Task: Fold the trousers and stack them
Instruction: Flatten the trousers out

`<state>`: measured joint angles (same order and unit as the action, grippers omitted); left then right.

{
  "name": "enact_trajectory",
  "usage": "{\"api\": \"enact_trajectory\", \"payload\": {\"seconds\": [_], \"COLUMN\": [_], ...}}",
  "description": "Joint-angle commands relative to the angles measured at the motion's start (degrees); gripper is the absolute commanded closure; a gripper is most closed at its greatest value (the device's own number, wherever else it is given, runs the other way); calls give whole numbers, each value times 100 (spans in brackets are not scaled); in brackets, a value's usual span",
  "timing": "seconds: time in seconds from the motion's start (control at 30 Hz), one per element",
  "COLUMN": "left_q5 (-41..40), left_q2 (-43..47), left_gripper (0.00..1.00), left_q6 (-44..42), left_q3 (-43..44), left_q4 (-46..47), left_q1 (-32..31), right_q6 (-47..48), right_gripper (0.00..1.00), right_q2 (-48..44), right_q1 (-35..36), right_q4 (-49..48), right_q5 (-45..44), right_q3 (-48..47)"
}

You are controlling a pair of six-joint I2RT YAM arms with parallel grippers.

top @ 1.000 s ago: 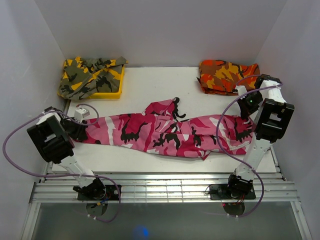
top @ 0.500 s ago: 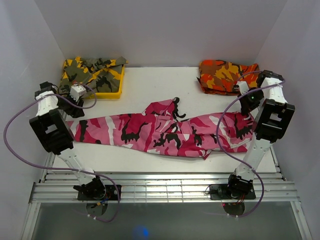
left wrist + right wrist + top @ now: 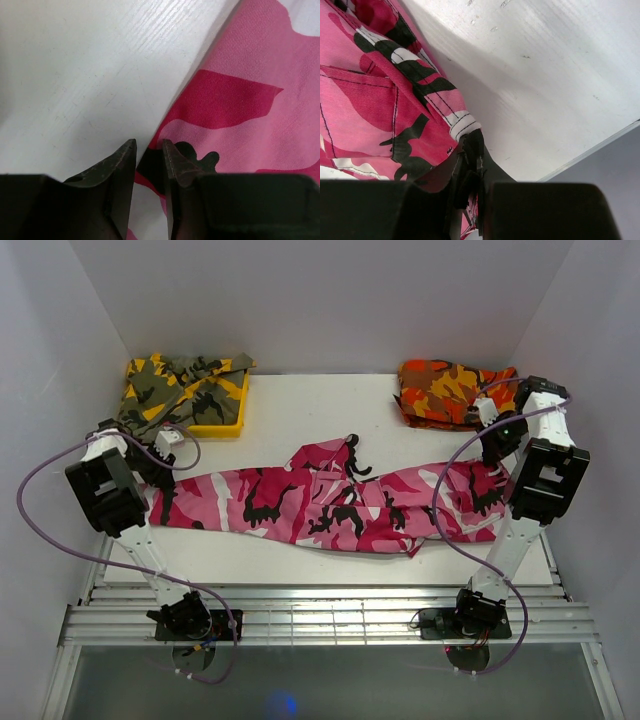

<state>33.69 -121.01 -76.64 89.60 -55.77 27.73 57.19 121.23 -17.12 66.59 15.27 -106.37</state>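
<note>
The pink, white and black camouflage trousers [image 3: 320, 505] lie stretched left to right across the table, bunched in the middle. My left gripper [image 3: 152, 472] hovers at their left end. In the left wrist view its jaws [image 3: 149, 146] stand a narrow gap apart over the cloth's edge [image 3: 240, 90], with bare table showing between them and nothing pinched. My right gripper [image 3: 493, 455] is at the right end. In the right wrist view it [image 3: 472, 142] is shut on a hem of the trousers [image 3: 365, 100], cloth bunched between the fingers.
A yellow tray [image 3: 222, 427] at the back left holds a yellow-olive camouflage garment [image 3: 180, 390]. An orange-red camouflage garment [image 3: 450, 390] lies folded at the back right. White walls close in on three sides. A metal rail runs along the near table edge [image 3: 320, 590].
My left arm swung back toward the yellow tray, then came down again at the trousers' left end. The right gripper has shifted slightly back with the cloth in it.
</note>
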Motion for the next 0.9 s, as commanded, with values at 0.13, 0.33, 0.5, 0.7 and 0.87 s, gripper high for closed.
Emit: {"api": "enact_trajectory", "payload": {"seconds": [0.13,0.33,0.5,0.7,0.87], "left_q5": [383,771,700,332,-29], "left_q2": [-19,200,262,254,236], "left_gripper": [46,37,37,38,63], "left_q6": [62,-114,-246,-193,-132], "left_q3": [469,902,594,-74,-478], "left_q4": [-794,-1410,-1446,-771,-225], "left_q1": [22,-100,-145,-189,-224], "right_q6": [143,135,100,135,126], "right_gripper": [92,92,92,92,92], "right_q2": [6,-47,-47,-108,-187], "right_q1": [78,87,87,78,78], "right_q4": [205,144,135,83,13], "right_q5": [152,161,196,205,231], "right_q3": [-710,-631,-613,-613,-622]}}
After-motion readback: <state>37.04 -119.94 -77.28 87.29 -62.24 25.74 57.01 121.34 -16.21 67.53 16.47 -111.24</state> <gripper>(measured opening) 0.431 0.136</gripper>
